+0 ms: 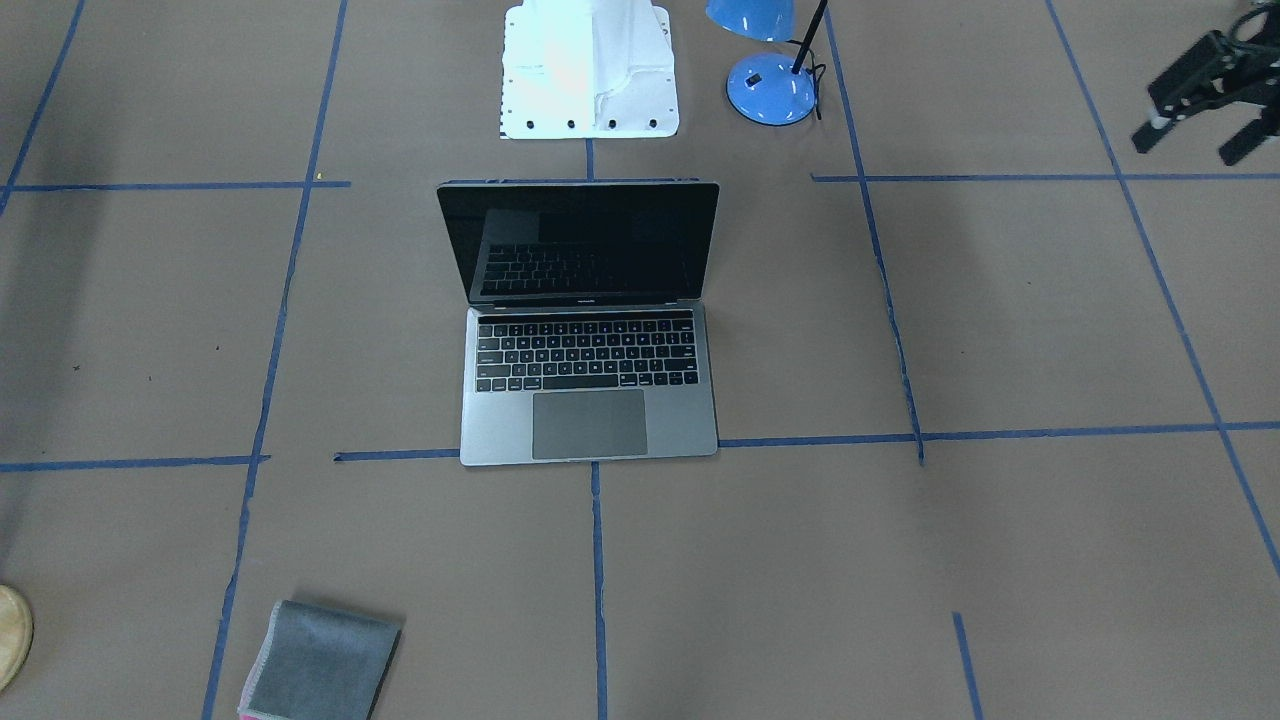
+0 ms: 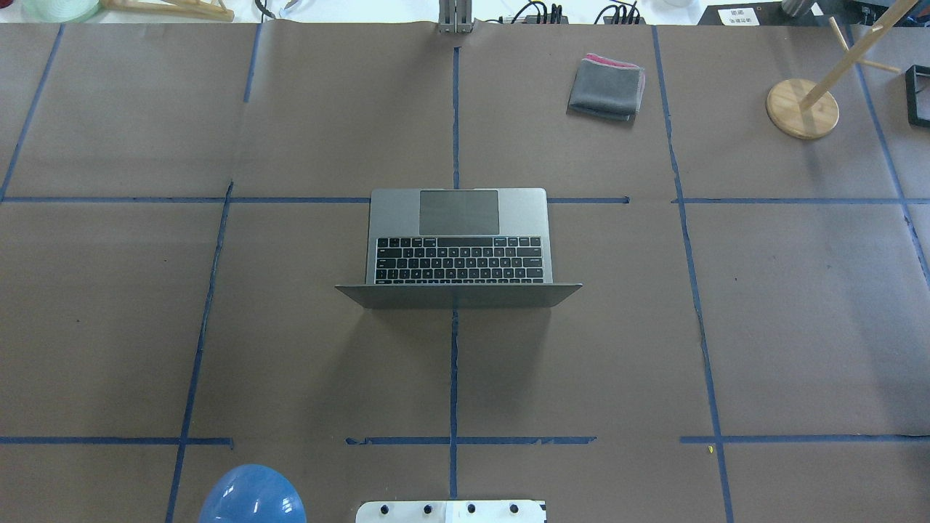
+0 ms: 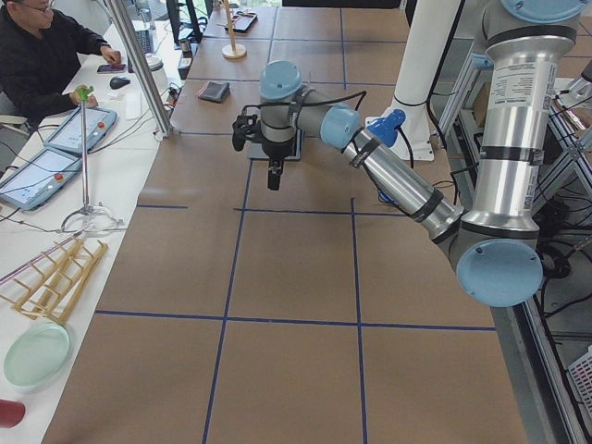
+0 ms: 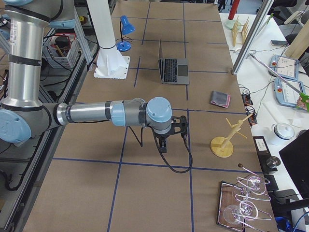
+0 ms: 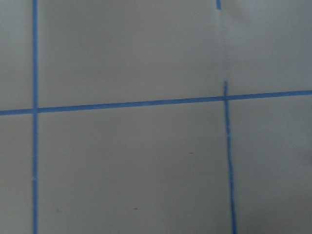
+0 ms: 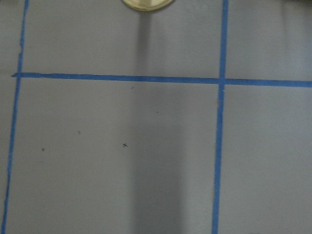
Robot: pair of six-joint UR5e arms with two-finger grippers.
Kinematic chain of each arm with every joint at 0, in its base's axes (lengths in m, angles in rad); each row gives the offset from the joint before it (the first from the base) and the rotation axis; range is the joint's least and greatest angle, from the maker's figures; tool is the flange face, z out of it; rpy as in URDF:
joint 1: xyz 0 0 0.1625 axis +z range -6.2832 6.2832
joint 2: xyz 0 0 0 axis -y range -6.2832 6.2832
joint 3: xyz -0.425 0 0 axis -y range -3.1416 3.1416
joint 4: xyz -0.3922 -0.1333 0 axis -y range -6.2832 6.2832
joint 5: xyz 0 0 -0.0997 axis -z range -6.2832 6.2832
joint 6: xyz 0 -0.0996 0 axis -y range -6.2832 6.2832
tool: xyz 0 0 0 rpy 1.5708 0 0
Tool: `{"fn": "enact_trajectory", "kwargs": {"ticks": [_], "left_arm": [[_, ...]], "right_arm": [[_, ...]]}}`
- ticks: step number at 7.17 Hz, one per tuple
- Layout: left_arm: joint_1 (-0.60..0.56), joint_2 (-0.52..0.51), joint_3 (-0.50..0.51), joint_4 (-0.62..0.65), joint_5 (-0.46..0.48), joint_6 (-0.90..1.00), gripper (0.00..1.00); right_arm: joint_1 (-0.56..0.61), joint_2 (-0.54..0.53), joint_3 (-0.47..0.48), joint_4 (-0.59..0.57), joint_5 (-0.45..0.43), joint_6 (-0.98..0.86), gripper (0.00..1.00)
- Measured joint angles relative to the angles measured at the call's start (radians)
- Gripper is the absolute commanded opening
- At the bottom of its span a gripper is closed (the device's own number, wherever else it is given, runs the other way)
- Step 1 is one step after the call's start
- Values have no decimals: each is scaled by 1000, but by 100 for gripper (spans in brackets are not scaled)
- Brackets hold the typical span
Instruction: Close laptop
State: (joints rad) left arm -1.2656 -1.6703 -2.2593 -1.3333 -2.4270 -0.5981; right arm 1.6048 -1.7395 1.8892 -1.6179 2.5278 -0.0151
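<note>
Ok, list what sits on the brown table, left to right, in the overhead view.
Blue domed lamp shade → open space-grey metal laptop → folded grey cloth with a pink edge → wooden stand with a round base.

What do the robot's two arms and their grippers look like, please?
Both the left arm and the right arm are silver-grey metal tubes with light blue joint caps and black bands. The left arm's upright segment carries a white printed label. The left gripper and the right gripper are black with slim dark fingers. A black cable loops below the right gripper.
</note>
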Motion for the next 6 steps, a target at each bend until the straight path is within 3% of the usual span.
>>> {"fn": "enact_trajectory", "kwargs": {"ticks": [1,2,3,4,6], "left_arm": [[90,-88,-36,1,2,-191,98],[178,-188,-53,3,5,-372,90],[259,-274,-59,3,16,-525,72],[338,-335,-63,3,47,-636,47],[514,-402,-70,2,177,-772,6]], "right_arm": [[-46,0,42,15,27,74,99],[-117,6,117,33,37,220,97],[-193,20,191,84,38,422,78],[-265,33,237,185,35,629,59],[-435,58,270,412,-6,986,14]]}}
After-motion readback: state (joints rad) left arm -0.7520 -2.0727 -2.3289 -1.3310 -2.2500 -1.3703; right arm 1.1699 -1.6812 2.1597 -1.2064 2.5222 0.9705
